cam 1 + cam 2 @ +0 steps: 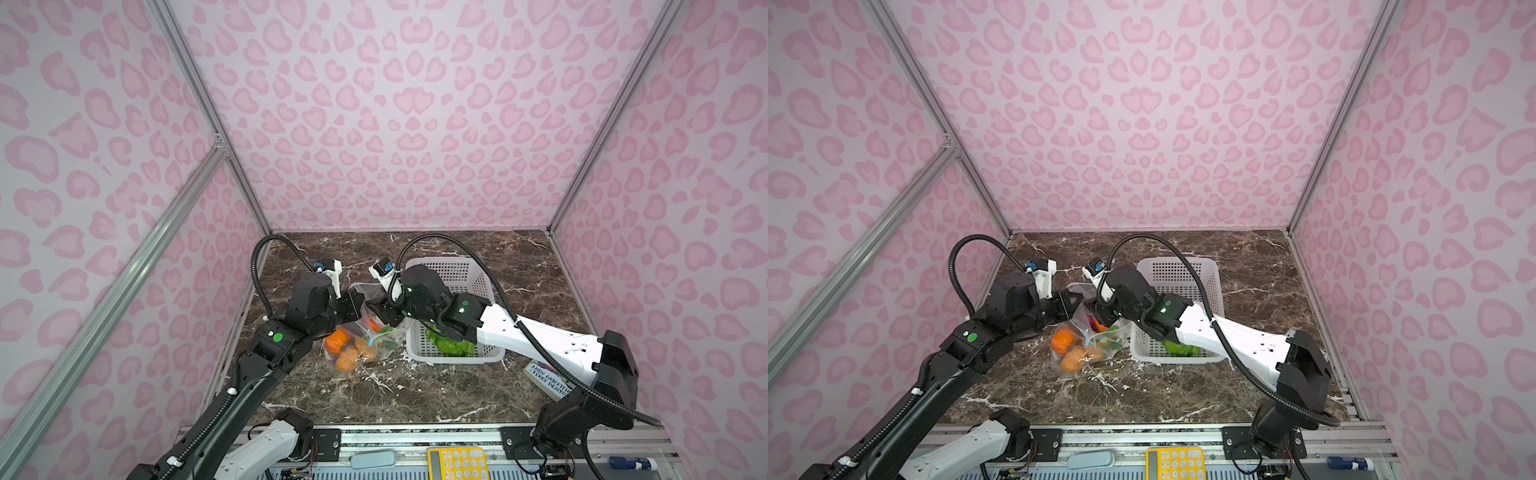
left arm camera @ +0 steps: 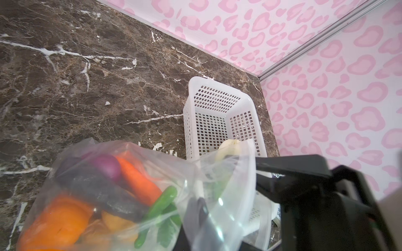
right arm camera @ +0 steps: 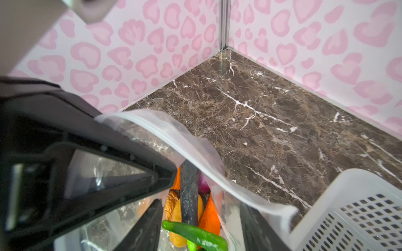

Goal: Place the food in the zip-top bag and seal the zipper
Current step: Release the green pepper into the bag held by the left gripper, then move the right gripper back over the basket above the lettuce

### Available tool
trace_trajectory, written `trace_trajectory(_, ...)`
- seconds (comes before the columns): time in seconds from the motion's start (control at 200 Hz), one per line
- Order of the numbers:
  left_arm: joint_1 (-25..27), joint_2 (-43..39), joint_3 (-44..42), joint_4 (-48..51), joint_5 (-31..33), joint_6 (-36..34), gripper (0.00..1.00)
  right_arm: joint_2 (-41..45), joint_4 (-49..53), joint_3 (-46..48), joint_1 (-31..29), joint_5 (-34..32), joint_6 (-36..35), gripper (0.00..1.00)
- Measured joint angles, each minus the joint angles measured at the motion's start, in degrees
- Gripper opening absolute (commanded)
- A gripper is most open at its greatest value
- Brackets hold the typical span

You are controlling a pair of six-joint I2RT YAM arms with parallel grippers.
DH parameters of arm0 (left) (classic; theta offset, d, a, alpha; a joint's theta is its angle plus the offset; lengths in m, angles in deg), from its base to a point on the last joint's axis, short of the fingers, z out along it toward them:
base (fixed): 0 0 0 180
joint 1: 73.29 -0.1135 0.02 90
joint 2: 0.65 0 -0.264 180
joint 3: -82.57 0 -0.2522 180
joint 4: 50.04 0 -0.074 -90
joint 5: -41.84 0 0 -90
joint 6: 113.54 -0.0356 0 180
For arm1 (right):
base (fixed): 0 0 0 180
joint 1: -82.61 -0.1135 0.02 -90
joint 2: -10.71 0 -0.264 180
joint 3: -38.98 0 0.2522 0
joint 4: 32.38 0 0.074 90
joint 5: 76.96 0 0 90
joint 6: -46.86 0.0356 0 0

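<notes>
Right wrist view: zip-top bag [image 3: 208, 156] beside basket [image 3: 326, 182], mouth edge pinched by clenched left gripper [image 3: 171, 173]; right gripper [image 3: 202, 204] spread, empty, inside mouth. Bagged: pumpkin [image 2: 58, 219], carrot [image 2: 139, 180], onion [image 2: 107, 166], potato [image 2: 117, 222], pepper [image 3: 195, 235] — outstanding: cabbage [image 1: 451, 345] in basket, zipper [image 3: 152, 127] unsealed.

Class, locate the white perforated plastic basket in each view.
In a top view: white perforated plastic basket right of centre.
In a top view: basket likewise.
Left wrist: basket mid-frame.
Right wrist: basket corner only, at the frame's edge.
Shared landmark: clear plastic zip-top bag beside it.
</notes>
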Motion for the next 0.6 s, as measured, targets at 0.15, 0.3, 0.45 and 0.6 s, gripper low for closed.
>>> trace_trajectory(0.15, 0.00, 0.00, -0.24, -0.17, 0.61, 0.02, 0.03, 4.42, 1.38, 0.96, 0.04, -6.62, -1.33, 0.80)
trace_trajectory(0.3, 0.00, 0.02, -0.24, -0.72, 0.61, 0.42, 0.03, 10.14, 0.74, 4.63, 1.09, -15.34, -0.44, 1.00)
trace_trajectory(0.45, 0.00, 0.81, 0.02, -1.20, 0.02, 0.26, 0.04, 15.43, -0.22, 10.03, 5.64, -22.18, 5.46, 1.00)
trace_trajectory(0.6, 0.00, 1.49, 0.28, -1.27, -0.79, -0.70, 0.04, 20.96, -0.66, 16.02, 16.74, -17.86, 16.02, 1.00)
